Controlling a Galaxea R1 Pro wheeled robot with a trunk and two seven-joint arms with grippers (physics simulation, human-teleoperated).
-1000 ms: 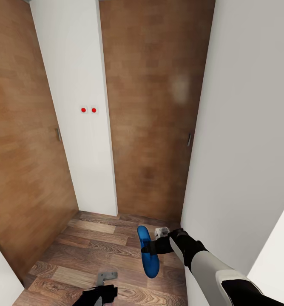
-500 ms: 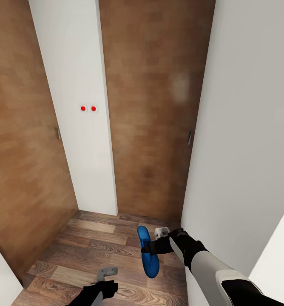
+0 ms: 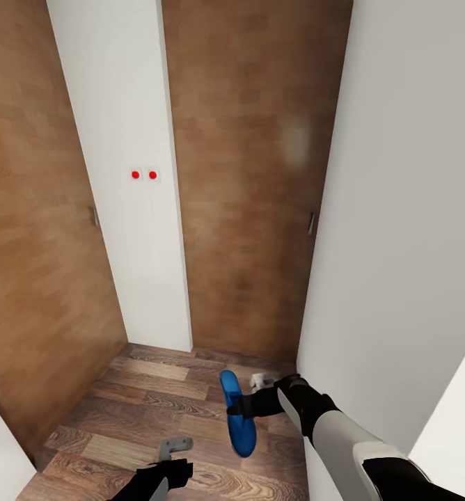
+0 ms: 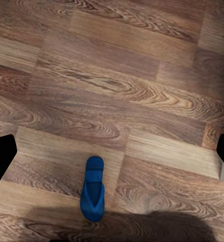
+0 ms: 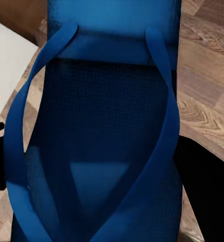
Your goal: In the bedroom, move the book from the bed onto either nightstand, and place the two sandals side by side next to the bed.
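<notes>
Grained wood floor; right tool clamps textured blue sandal; left tool unclear.

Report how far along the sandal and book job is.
Nothing looks finished. In hand: the right gripper is shut on one blue sandal, held above the wood floor facing closed doors. Left gripper is open; its wrist view shows a second sandal on the floor. Bed, nightstand and book remain ahead.

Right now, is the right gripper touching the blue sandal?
Touching. In the head view the right gripper is clamped across the blue sandal, held above the wood floor; the right wrist view shows dark fingers flanking it.
</notes>
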